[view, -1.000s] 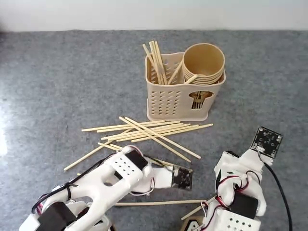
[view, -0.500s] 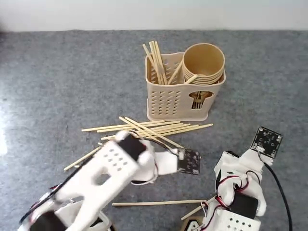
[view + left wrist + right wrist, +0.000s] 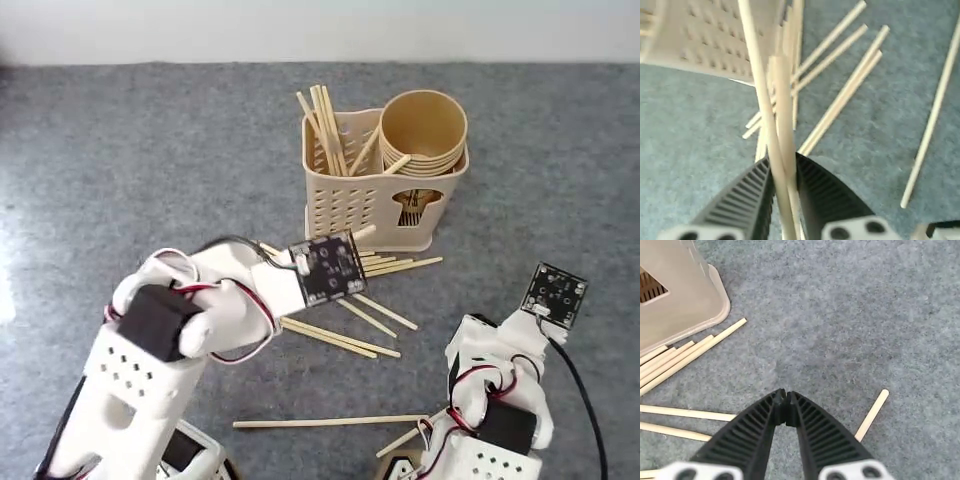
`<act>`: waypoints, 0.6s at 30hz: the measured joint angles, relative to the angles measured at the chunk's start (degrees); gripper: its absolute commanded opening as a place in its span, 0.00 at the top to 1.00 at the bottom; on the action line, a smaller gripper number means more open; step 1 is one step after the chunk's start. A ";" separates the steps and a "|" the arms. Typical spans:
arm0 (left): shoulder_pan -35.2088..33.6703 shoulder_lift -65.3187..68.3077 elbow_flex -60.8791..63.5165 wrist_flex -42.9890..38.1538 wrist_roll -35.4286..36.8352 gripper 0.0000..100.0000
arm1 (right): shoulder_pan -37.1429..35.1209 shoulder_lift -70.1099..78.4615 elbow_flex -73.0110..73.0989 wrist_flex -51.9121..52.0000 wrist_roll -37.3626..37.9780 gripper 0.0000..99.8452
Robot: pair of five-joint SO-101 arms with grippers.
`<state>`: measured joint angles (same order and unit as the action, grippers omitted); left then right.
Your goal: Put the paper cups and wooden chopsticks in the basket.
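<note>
Wooden chopsticks (image 3: 775,100) are pinched in my left claw (image 3: 782,165), just in front of the basket (image 3: 345,215). Loose chopsticks (image 3: 340,337) lie scattered on the grey counter (image 3: 120,150) beneath. Paper cups (image 3: 424,130) stand stacked in the basket's right compartment. My right claw (image 3: 786,400) is closed on nothing, near a single chopstick (image 3: 871,415).

You have a fuzzy grey mat (image 3: 130,160) spread out flat, all one plain colour. At its far edge you can see a white wall (image 3: 300,30) running from side to side.
</note>
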<state>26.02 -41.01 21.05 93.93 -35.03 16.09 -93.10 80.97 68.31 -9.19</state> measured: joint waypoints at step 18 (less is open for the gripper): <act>-0.35 -0.35 -14.59 -10.11 21.98 0.99 | 0.00 0.00 0.00 0.00 0.00 0.99</act>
<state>25.67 -41.36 6.46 83.82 -13.05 16.09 -93.10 80.97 68.31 -9.19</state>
